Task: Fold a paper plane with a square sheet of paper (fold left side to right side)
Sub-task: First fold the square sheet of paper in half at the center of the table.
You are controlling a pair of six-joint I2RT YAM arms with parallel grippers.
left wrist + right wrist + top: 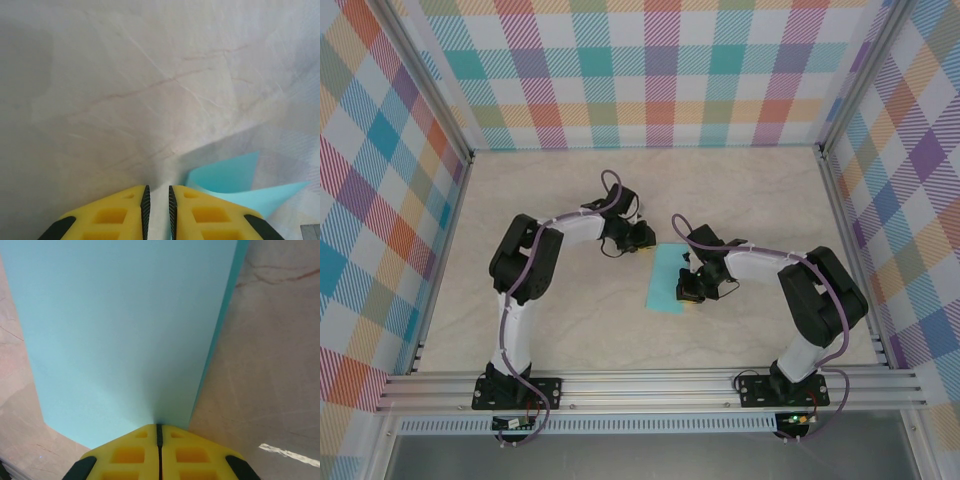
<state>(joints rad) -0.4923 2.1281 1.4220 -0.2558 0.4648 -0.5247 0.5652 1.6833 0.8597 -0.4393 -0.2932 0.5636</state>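
Observation:
The square sheet of paper (667,277) is light turquoise and lies folded into a narrow rectangle at the table's middle. A paper plane is out of view. My left gripper (642,240) sits at the sheet's far left corner. In the left wrist view its jaws (157,189) stand a narrow gap apart with bare table between them, and a raised corner of the paper (235,180) lies just to the right. My right gripper (692,290) is shut, with its tips (159,426) down on the flat paper (125,330) near its right edge.
The marble-look tabletop (560,310) is walled by checked panels (650,70) at the back and both sides. An aluminium rail (650,385) runs along the near edge and carries both arm bases.

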